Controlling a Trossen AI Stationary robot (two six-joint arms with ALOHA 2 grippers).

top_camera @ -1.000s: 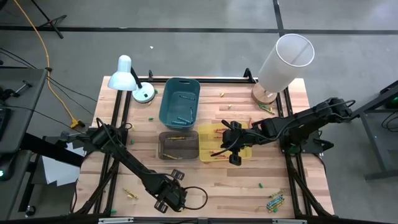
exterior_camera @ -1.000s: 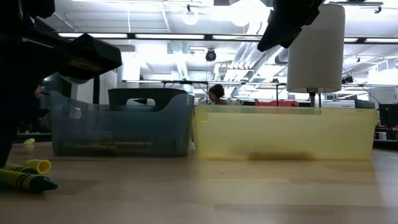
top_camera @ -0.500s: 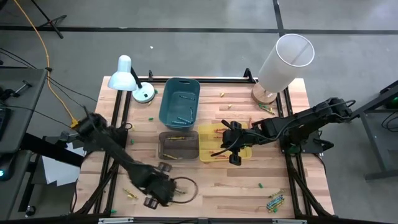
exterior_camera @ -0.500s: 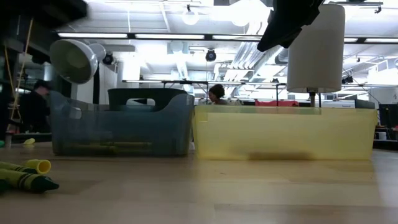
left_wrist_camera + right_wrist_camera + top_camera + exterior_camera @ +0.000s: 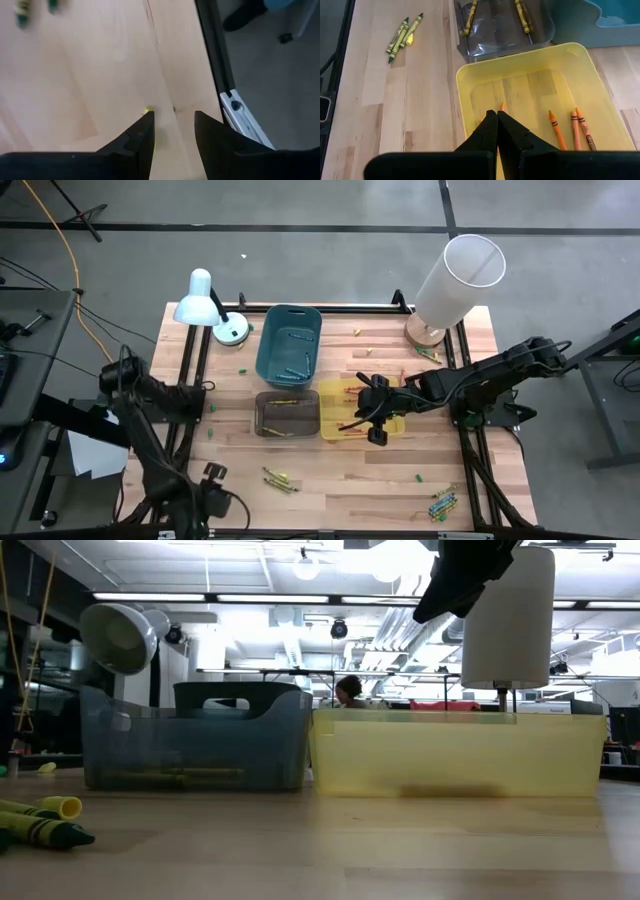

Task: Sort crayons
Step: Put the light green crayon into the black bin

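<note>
Orange crayons [image 5: 575, 127] lying in yellow bin [image 5: 465, 82] under closed, empty right end effector [image 5: 497, 120]; left end effector [image 5: 173, 131], parted and empty at desk [image 5: 340, 480] corner, next needing to reach loose green crayons [image 5: 278, 478].

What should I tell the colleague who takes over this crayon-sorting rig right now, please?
Left hand: open, empty, at the table's near left edge.
Right hand: shut, hovering over the yellow bin.
Orange crayons lie in the yellow bin, yellow crayons in the clear bin, some in the blue bin.
Left: the loose green and yellow crayons near the front, a bundle at the front right, and strays elsewhere.
</note>
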